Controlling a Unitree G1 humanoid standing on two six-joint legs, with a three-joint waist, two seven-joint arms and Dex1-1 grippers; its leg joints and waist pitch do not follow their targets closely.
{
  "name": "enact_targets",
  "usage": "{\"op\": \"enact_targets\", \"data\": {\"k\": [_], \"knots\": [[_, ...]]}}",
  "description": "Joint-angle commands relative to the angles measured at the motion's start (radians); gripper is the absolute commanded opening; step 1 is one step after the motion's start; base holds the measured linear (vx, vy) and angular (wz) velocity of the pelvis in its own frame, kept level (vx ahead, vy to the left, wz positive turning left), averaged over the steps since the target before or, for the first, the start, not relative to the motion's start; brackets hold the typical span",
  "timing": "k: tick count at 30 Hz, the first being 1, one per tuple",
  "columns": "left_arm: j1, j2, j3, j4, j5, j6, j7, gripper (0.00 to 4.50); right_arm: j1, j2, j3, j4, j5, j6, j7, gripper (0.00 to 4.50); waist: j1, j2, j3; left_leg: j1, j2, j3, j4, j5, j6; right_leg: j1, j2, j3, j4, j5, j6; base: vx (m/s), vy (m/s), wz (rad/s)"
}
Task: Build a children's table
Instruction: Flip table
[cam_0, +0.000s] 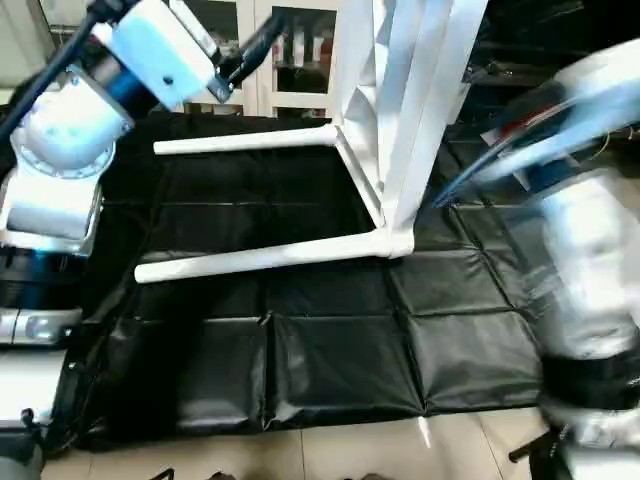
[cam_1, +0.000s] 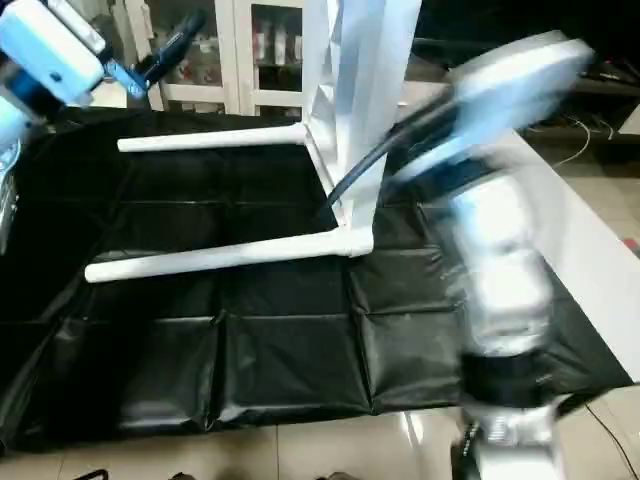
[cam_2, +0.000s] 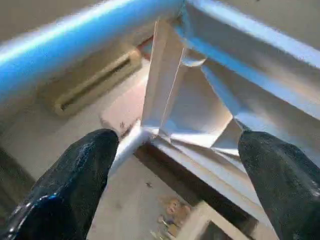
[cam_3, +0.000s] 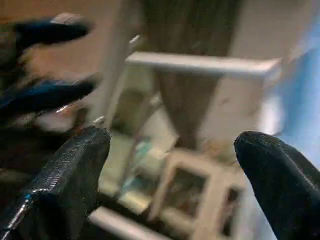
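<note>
Presently the white plastic children's table (cam_0: 395, 120) stands on its short edge on the black quilted mat (cam_0: 330, 340), its ribbed underside facing my left, with two tapered round white legs already seated: the far leg (cam_0: 245, 142) and the near leg (cam_0: 260, 258) both jut out level over the mat from the rounded corner sockets along the lower edge. My left gripper (cam_2: 175, 165) is wide open and empty, its black fingers (cam_2: 75, 185) framing the crossing ribs of the underside close ahead. My right gripper (cam_3: 170, 170) is likewise spread and holds nothing. In my judgement the piece is light and stiff but smooth, and tall on that edge, so it will tip readily. The soundest hold looks to be a rib or the rim beside a socket, not a leg, since a leg would lever in its socket.
</note>
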Motion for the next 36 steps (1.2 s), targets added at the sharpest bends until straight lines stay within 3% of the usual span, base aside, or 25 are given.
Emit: {"op": "enact_targets", "data": {"k": [1,3,5,7,10,12,13,14,15,16,17,19,20,21,22,23,24,25,26,27,32,36], "knots": [[0.031,-0.023,-0.001,0.019,-0.039,0.099,-0.015,4.5,0.007,0.001,0.018,-0.018,-0.034,0.0,0.0,4.44,0.002,0.024,-0.073,0.017,0.017,-0.015,-0.082,-0.342,-0.067,0.044,-0.064,0.045,-0.08,-0.38,-0.115,0.0,0.0,0.0],[0.087,-0.053,0.012,0.023,-0.079,0.197,-0.01,4.5,0.012,0.043,-0.005,0.0,-0.081,-0.034,-0.084,4.44,0.005,0.028,-0.073,0.016,0.018,-0.016,-0.084,-0.334,-0.073,0.042,-0.066,0.046,-0.079,-0.378,-0.12,0.0,0.0,0.0],[0.17,-0.079,0.026,0.009,-0.113,0.288,0.006,4.5,0.027,0.09,-0.031,-0.004,-0.071,-0.045,-0.145,4.44,0.005,0.028,-0.074,0.018,0.017,-0.016,-0.085,-0.344,-0.075,0.039,-0.066,0.046,-0.08,-0.389,-0.118,0.0,0.0,0.0],[0.242,-0.11,0.044,-0.019,-0.151,0.36,0.031,4.5,0.053,0.103,-0.024,-0.027,-0.063,-0.053,-0.149,4.44,0.003,0.026,-0.077,0.018,0.018,-0.017,-0.086,-0.341,-0.073,0.043,-0.064,0.045,-0.08,-0.377,-0.115,0.0,0.0,0.0],[0.297,-0.13,0.051,-0.039,-0.159,0.413,0.051,4.5,0.08,0.111,-0.014,-0.047,-0.067,-0.066,-0.149,4.44,0.002,0.033,-0.076,0.018,0.019,-0.016,-0.088,-0.342,-0.06,0.041,-0.061,0.045,-0.083,-0.337,-0.117,0.0,0.0,0.0],[0.379,-0.162,0.057,-0.062,-0.121,0.455,0.121,4.5,0.123,0.129,-0.027,-0.07,-0.146,-0.097,-0.228,4.44,0.003,0.028,-0.074,0.016,0.02,-0.018,-0.091,-0.347,-0.061,0.045,-0.062,0.044,-0.085,-0.352,-0.109,0.0,0.0,0.0],[0.379,-0.162,0.057,-0.062,-0.121,0.455,0.121,4.5,0.123,0.129,-0.027,-0.07,-0.146,-0.097,-0.228,4.44,0.003,0.028,-0.074,0.016,0.02,-0.018,-0.091,-0.347,-0.061,0.045,-0.062,0.044,-0.085,-0.352,-0.109,0.0,0.0,0.0],[0.407,-0.165,0.048,-0.102,-0.12,0.506,0.124,4.5,0.13,0.142,-0.051,-0.072,-0.184,-0.092,-0.283,4.44,0.0,0.018,-0.073,0.016,0.019,-0.016,-0.091,-0.35,-0.057,0.044,-0.06,0.045,-0.087,-0.377,-0.092,0.0,0.0,0.0],[0.444,-0.155,0.016,-0.179,-0.139,0.522,0.073,4.5,0.115,0.146,-0.088,-0.061,-0.217,-0.09,-0.342,4.44,0.002,0.022,-0.072,0.017,0.019,-0.018,-0.092,-0.346,-0.059,0.043,-0.063,0.045,-0.086,-0.386,-0.091,0.0,0.0,0.0],[0.444,-0.155,0.016,-0.179,-0.139,0.522,0.073,4.5,0.115,0.146,-0.088,-0.061,-0.217,-0.09,-0.342,4.44,-0.001,0.015,-0.07,0.016,0.019,-0.017,-0.093,-0.349,-0.057,0.043,-0.063,0.045,-0.089,-0.404,-0.084,0.0,0.0,0.0],[0.459,-0.151,0.002,-0.214,-0.152,0.52,0.045,4.5,0.105,0.144,-0.103,-0.054,-0.229,-0.091,-0.363,4.44,0.001,0.02,-0.07,0.021,0.019,-0.017,-0.092,-0.35,-0.057,0.039,-0.063,0.046,-0.092,-0.423,-0.074,0.0,0.0,0.0],[0.489,-0.142,-0.035,-0.296,-0.214,0.483,-0.056,4.5,0.072,0.121,-0.123,-0.013,-0.25,-0.073,-0.392,4.44,0.001,0.019,-0.069,0.022,0.016,-0.017,-0.09,-0.359,-0.054,0.037,-0.063,0.045,-0.094,-0.445,-0.059,0.0,0.0,0.0],[0.493,-0.14,-0.041,-0.307,-0.224,0.478,-0.072,4.5,0.067,0.116,-0.125,-0.005,-0.254,-0.066,-0.396,4.44,-0.002,0.019,-0.068,0.018,0.016,-0.018,-0.093,-0.356,-0.054,0.04,-0.062,0.045,-0.093,-0.446,-0.057,0.0,0.0,0.0],[0.503,-0.134,-0.058,-0.332,-0.237,0.471,-0.107,4.5,0.05,0.106,-0.135,0.028,-0.265,-0.033,-0.417,4.44,-0.003,0.019,-0.066,0.022,0.013,-0.015,-0.089,-0.37,-0.054,0.033,-0.059,0.044,-0.096,-0.458,-0.051,0.0,0.0,0.0],[0.505,-0.134,-0.064,-0.341,-0.244,0.471,-0.118,4.5,0.042,0.103,-0.141,0.045,-0.264,-0.019,-0.425,4.44,-0.004,0.023,-0.065,0.02,0.012,-0.016,-0.09,-0.372,-0.054,0.036,-0.058,0.044,-0.097,-0.463,-0.048,0.0,0.0,0.0],[0.509,-0.138,-0.071,-0.357,-0.26,0.48,-0.131,4.5,0.019,0.09,-0.14,0.09,-0.252,0.034,-0.418,4.44,-0.008,0.021,-0.066,0.018,0.01,-0.015,-0.089,-0.376,-0.054,0.037,-0.058,0.043,-0.098,-0.473,-0.04,0.0,0.0,0.0],[0.508,-0.143,-0.075,-0.361,-0.262,0.48,-0.133,4.5,0.0,0.085,-0.138,0.129,-0.228,0.066,-0.4,4.44,-0.012,0.029,-0.066,0.017,0.008,-0.017,-0.088,-0.383,-0.056,0.04,-0.056,0.041,-0.099,-0.483,-0.037,0.0,0.0,0.0],[0.506,-0.146,-0.078,-0.363,-0.26,0.48,-0.131,4.5,-0.016,0.082,-0.136,0.16,-0.202,0.094,-0.379,4.44,-0.015,0.025,-0.067,0.018,0.007,-0.016,-0.087,-0.386,-0.055,0.039,-0.054,0.04,-0.102,-0.49,-0.033,0.0,0.0,0.0],[0.506,-0.149,-0.08,-0.369,-0.257,0.492,-0.13,4.5,-0.037,0.077,-0.125,0.202,-0.187,0.134,-0.344,4.44,-0.018,0.031,-0.068,0.019,0.006,-0.018,-0.084,-0.389,-0.051,0.039,-0.054,0.039,-0.101,-0.491,-0.033,0.0,0.0,0.0],[0.502,-0.153,-0.083,-0.373,-0.247,0.505,-0.128,4.5,-0.072,0.07,-0.122,0.278,-0.189,0.144,-0.32,4.44,-0.022,0.026,-0.069,0.015,0.006,-0.018,-0.083,-0.385,-0.048,0.042,-0.053,0.037,-0.102,-0.491,-0.033,0.0,0.0,0.0],[0.5,-0.145,-0.087,-0.381,-0.234,0.513,-0.134,4.5,-0.15,0.069,-0.159,0.442,-0.226,0.078,-0.348,4.44,-0.029,0.027,-0.073,0.012,0.008,-0.017,-0.081,-0.343,-0.052,0.044,-0.055,0.037,-0.096,-0.442,-0.064,0.0,0.0,0.0],[0.497,-0.14,-0.084,-0.396,-0.253,0.53,-0.138,4.5,-0.225,0.054,-0.155,0.605,-0.193,0.036,-0.254,4.44,-0.03,0.026,-0.075,0.012,0.012,-0.015,-0.079,-0.321,-0.048,0.048,-0.055,0.039,-0.083,-0.349,-0.114,0.0,0.0,0.0]]}}
